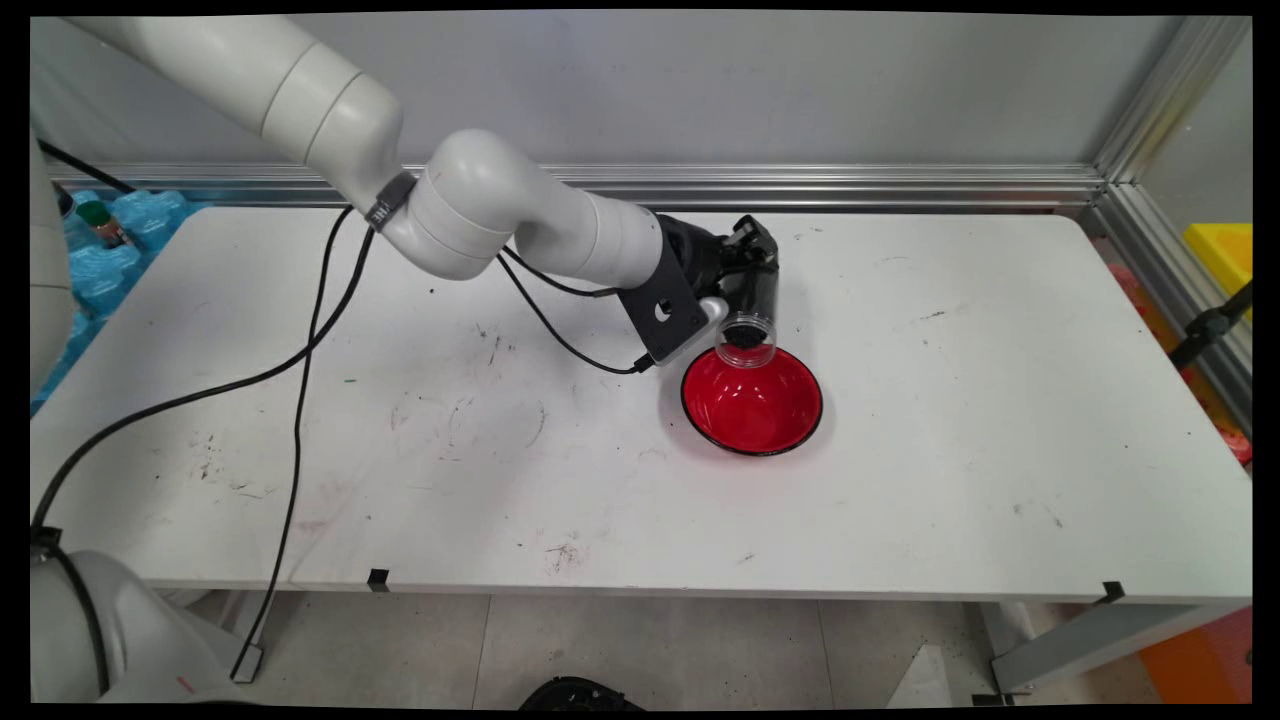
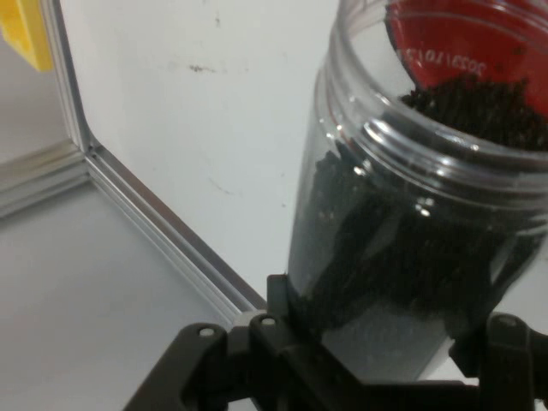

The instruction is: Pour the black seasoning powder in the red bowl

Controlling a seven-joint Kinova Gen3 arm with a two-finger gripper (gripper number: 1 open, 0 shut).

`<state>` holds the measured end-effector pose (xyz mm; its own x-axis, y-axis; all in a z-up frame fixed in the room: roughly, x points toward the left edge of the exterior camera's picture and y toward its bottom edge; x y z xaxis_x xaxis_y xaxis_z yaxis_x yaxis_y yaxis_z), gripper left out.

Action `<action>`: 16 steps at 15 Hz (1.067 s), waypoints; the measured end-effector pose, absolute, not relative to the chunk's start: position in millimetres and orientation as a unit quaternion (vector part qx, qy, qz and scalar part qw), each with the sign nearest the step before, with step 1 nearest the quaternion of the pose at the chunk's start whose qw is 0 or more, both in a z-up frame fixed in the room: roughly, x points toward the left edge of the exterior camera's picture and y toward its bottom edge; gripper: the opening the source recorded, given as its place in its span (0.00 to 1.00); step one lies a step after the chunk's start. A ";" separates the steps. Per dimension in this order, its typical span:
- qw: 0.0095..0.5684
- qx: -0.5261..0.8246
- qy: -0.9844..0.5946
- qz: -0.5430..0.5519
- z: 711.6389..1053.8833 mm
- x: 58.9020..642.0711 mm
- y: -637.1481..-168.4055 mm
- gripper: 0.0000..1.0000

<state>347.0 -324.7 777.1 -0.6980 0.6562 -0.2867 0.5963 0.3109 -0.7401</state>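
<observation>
My gripper [image 1: 752,290] is shut on a clear plastic jar [image 1: 748,340] filled with dark granules. The jar is tipped, its open mouth pointing down over the far rim of a red bowl [image 1: 752,402] with a black edge, in the middle of the white table [image 1: 1000,400]. In the hand view the jar [image 2: 411,231] fills the right side, the dark granules [image 2: 479,107] piled up at its mouth, with the red bowl [image 2: 462,34] just beyond. No granules show in the bowl.
An aluminium rail [image 1: 800,185] runs along the table's far edge and turns down the right side. Black cables [image 1: 300,380] hang from the arm across the left of the table. Blue packaging with bottles [image 1: 110,240] lies off the table's far left corner.
</observation>
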 end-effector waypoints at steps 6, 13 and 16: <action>0.030 -0.403 -0.793 0.455 773.5 342.2 -328.1 0.00; 0.024 -0.415 -0.780 0.467 767.9 339.4 -332.1 0.00; 0.021 -0.419 -0.775 0.472 766.3 338.6 -333.4 0.00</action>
<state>338.6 -333.4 766.3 -0.6476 0.6701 -0.3628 0.6297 0.2025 -0.7500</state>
